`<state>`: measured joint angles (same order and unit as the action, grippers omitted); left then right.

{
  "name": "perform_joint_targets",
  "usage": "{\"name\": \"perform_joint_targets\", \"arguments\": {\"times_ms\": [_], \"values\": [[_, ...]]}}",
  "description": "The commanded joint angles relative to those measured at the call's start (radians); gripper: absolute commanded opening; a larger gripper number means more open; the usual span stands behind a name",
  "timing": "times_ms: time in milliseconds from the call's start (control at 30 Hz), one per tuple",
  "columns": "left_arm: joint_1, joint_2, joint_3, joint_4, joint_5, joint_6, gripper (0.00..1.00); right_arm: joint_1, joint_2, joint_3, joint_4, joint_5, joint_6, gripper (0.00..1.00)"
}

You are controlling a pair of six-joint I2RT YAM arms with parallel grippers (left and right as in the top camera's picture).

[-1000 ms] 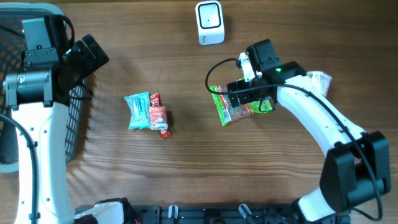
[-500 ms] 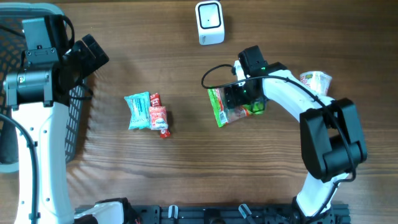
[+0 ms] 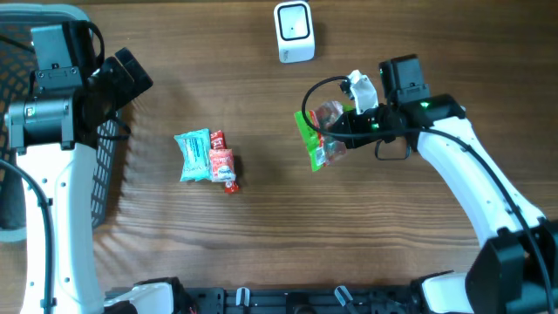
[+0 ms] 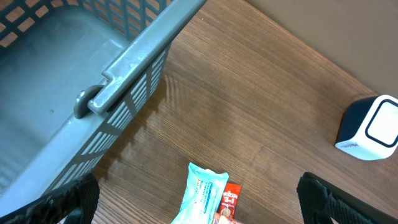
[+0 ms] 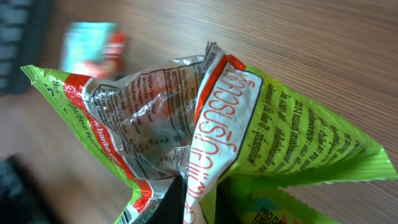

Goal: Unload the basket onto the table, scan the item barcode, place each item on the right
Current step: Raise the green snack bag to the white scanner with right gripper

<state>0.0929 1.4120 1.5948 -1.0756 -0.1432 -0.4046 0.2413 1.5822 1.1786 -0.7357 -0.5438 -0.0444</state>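
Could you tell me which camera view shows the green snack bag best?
Right wrist: the green snack bag fills the frame, print legible, pinched in the right gripper. Overhead shows it small; left wrist misses it.

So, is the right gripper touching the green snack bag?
Touching. The right wrist view shows the right gripper shut on the green snack bag, with the bag's crumpled edge pinched in its jaws.

In the wrist view, the green snack bag (image 5: 273, 137) hides most of my right gripper (image 3: 343, 128); the teal packet (image 5: 87, 40), far left, is blurred.
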Motion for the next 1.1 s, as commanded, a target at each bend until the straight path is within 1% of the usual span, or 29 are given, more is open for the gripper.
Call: {"name": "perform_joint_targets", "arguments": {"times_ms": [0, 67, 100, 133, 233, 300, 333, 367, 500, 533, 567, 633, 667, 700, 733, 767, 833, 867, 900, 933, 1000, 1067], "values": [[0.006, -0.008, 0.009, 0.002, 0.001, 0.008, 1.00, 0.000, -0.097, 0.009, 0.045, -0.281, -0.057, 0.05], [0.006, -0.008, 0.009, 0.002, 0.001, 0.008, 1.00, 0.000, -0.177, 0.009, 0.063, -0.292, 0.021, 0.04], [0.006, -0.008, 0.009, 0.002, 0.001, 0.008, 1.00, 0.000, -0.204, 0.009, 0.062, -0.290, 0.022, 0.04], [0.006, -0.008, 0.009, 0.002, 0.001, 0.008, 1.00, 0.000, -0.257, 0.009, 0.062, -0.268, 0.034, 0.04], [0.006, -0.008, 0.009, 0.002, 0.001, 0.008, 1.00, 0.000, -0.391, 0.009, 0.063, -0.111, 0.181, 0.04], [0.006, -0.008, 0.009, 0.002, 0.001, 0.008, 1.00, 0.000, -0.466, 0.009, 0.082, -0.100, 0.211, 0.04], [0.006, -0.008, 0.009, 0.002, 0.001, 0.008, 1.00, 0.000, -0.496, 0.009, 0.085, -0.100, 0.261, 0.04], [0.006, -0.008, 0.009, 0.002, 0.001, 0.008, 1.00, 0.001, -0.506, 0.009, 0.084, -0.100, 0.274, 0.04], [0.006, -0.008, 0.009, 0.002, 0.001, 0.008, 1.00, 0.000, -0.506, 0.009, 0.071, -0.099, 0.271, 0.04], [0.006, -0.008, 0.009, 0.002, 0.001, 0.008, 1.00, 0.000, -0.506, 0.009, 0.066, -0.095, 0.248, 0.04], [0.006, -0.008, 0.009, 0.002, 0.001, 0.008, 1.00, 0.000, -0.506, 0.008, 0.048, -0.066, 0.229, 0.04], [0.006, -0.008, 0.009, 0.002, 0.001, 0.008, 1.00, 0.000, -0.496, 0.008, 0.042, 0.052, 0.161, 0.04], [0.006, -0.008, 0.009, 0.002, 0.001, 0.008, 1.00, 0.000, -0.470, 0.012, 0.063, 0.080, 0.214, 0.04], [0.006, -0.008, 0.009, 0.002, 0.001, 0.008, 1.00, 0.000, -0.433, 0.046, 0.056, 0.088, 0.216, 0.04], [0.006, -0.008, 0.009, 0.002, 0.001, 0.008, 1.00, 0.001, -0.366, 0.132, 0.008, 0.115, 0.213, 0.04], [0.006, -0.008, 0.009, 0.002, 0.001, 0.008, 1.00, 0.001, -0.290, 0.250, -0.061, 0.133, 0.200, 0.04], [0.006, -0.008, 0.009, 0.002, 0.001, 0.008, 1.00, 0.006, -0.118, 0.553, -0.253, 0.185, 0.147, 0.04], [0.006, -0.008, 0.009, 0.002, 0.001, 0.008, 1.00, 0.021, -0.025, 0.721, -0.346, 0.278, 0.126, 0.04], [0.006, -0.008, 0.009, 0.002, 0.001, 0.008, 1.00, 0.044, 0.068, 0.869, -0.404, 0.363, 0.101, 0.04], [0.006, -0.008, 0.009, 0.002, 0.001, 0.008, 1.00, 0.080, 0.136, 0.939, -0.391, 0.377, 0.032, 0.04], [0.006, -0.008, 0.009, 0.002, 0.001, 0.008, 1.00, 0.203, 0.234, 0.940, -0.262, 0.693, -0.018, 0.04], [0.006, -0.008, 0.009, 0.002, 0.001, 0.008, 1.00, 0.281, 0.308, 0.940, -0.162, 0.887, -0.125, 0.04]]}}
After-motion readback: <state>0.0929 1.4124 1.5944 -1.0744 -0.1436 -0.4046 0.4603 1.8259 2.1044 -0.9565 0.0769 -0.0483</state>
